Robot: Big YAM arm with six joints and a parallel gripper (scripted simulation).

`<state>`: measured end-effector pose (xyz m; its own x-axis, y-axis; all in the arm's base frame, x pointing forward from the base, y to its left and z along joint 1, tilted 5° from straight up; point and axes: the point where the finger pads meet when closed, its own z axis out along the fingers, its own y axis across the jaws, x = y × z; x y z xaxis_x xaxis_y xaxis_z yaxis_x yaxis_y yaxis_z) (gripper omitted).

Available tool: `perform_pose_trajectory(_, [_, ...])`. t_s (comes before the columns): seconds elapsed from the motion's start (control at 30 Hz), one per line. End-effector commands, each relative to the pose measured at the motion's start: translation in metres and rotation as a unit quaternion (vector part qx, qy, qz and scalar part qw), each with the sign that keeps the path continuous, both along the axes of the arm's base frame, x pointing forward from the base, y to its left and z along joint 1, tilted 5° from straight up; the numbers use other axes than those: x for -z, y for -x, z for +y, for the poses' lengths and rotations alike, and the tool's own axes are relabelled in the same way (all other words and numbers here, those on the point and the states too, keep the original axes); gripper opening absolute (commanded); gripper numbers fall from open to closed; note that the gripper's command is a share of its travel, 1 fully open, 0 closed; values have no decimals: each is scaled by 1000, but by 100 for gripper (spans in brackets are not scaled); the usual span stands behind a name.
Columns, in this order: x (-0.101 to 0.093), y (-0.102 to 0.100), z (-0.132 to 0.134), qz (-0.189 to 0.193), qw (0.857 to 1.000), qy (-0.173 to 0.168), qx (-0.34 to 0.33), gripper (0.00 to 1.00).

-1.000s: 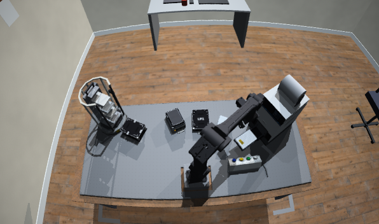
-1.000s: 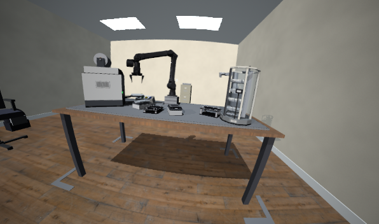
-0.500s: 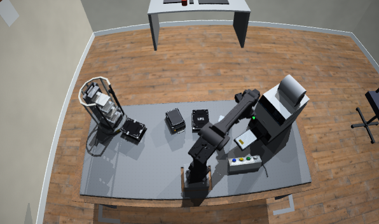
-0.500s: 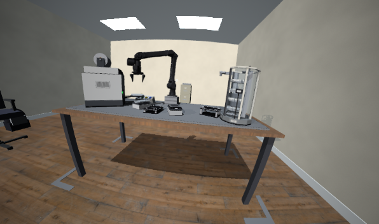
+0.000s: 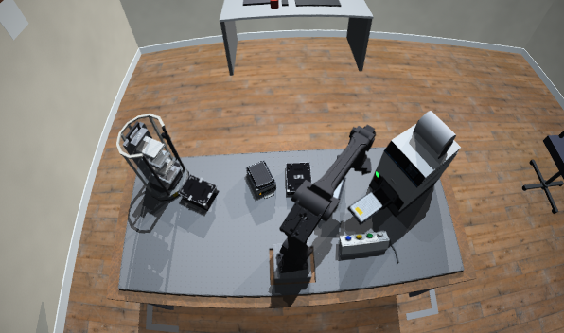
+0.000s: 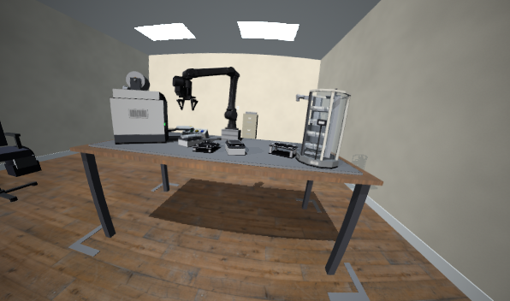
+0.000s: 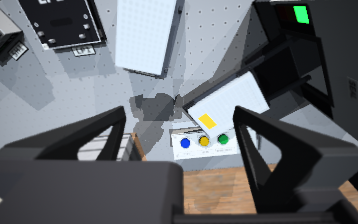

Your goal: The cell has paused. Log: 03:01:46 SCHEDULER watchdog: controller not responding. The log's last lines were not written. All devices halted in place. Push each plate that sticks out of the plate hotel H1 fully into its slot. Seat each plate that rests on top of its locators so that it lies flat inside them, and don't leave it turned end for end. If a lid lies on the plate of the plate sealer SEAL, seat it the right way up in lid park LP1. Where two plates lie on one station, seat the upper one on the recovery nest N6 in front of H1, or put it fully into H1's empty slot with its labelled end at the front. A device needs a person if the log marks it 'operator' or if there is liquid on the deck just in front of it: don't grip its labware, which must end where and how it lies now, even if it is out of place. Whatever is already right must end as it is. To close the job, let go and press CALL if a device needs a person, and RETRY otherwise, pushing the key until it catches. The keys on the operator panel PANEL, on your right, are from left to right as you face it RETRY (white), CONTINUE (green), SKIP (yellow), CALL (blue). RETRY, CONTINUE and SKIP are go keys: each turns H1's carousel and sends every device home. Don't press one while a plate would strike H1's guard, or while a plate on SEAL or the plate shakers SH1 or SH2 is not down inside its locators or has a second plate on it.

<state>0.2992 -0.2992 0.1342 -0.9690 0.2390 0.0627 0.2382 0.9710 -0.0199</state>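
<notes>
My gripper (image 6: pixel 187 103) (image 7: pixel 179 111) is open and empty. It hangs high above the deck, between the plate sealer SEAL (image 5: pixel 413 163) (image 6: pixel 138 119) (image 7: pixel 330 55) and lid park LP1 (image 5: pixel 298 177) (image 7: pixel 62 22). A white plate (image 5: pixel 365 207) (image 7: pixel 230 100) with a yellow label at its near end lies on SEAL's tray. The panel PANEL (image 5: pixel 363 242) (image 7: pixel 202 142) stands in front of it, with its blue, yellow and green keys showing in the wrist view. A pale flat lid or plate (image 7: pixel 145 35) (image 5: pixel 338 189) lies on the deck beside LP1. The plate hotel H1 (image 5: pixel 149 153) (image 6: pixel 323 128) stands at the far left, with nest N6 (image 5: pixel 199 191) (image 6: pixel 286 147) in front of it.
A shaker (image 5: pixel 261 179) (image 6: pixel 235 149) with a dark plate on it stands left of LP1. The arm's base (image 5: pixel 293 265) is at the deck's front edge. SEAL shows a green light (image 7: pixel 301 14). I see no liquid on the deck.
</notes>
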Motion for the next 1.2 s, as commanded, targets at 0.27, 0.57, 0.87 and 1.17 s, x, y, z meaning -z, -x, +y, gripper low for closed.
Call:
perform_pose_trajectory(0.27, [-10, -34, 6, -8, 978, 21, 205, 100])
perform_pose_trajectory(0.57, [-9, -39, 15, -8, 979, 19, 203, 100])
perform_pose_trajectory(0.87, [6, -46, 50, 9, 991, 4, 131, 100])
perform_pose_trajectory(1.17, [4, -62, 67, 5, 991, 7, 137, 100])
